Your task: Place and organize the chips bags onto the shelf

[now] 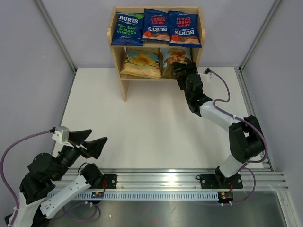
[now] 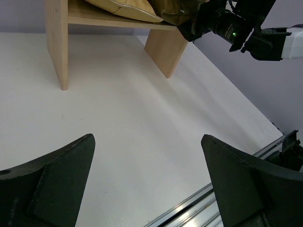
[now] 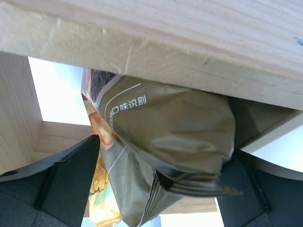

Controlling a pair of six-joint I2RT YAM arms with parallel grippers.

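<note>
- left gripper [image 1: 98, 136]: fingers spread, high over the near table
- right gripper [image 3: 163, 147]: fingers spread around light-blue and brown bag [image 3: 175, 118] (contact unclear)
- shelf [image 1: 124, 85]: that bag and tan-yellow bag [image 1: 140, 61] on lower tier, three Burts bags [image 1: 156, 26] on top

A white table [image 1: 142, 127] edged by a metal rail [image 1: 161, 178].

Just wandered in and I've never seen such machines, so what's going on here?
Chips bags are being stocked onto a small wooden shelf. All five sit on it: three dark-blue Burts bags on the top tier, a tan-yellow bag and a light-blue and brown bag on the lower one. The right gripper is at the lower tier, its fingers open on either side of the light-blue and brown bag. The left gripper hangs near its base, fingers open, holding nothing.
</note>
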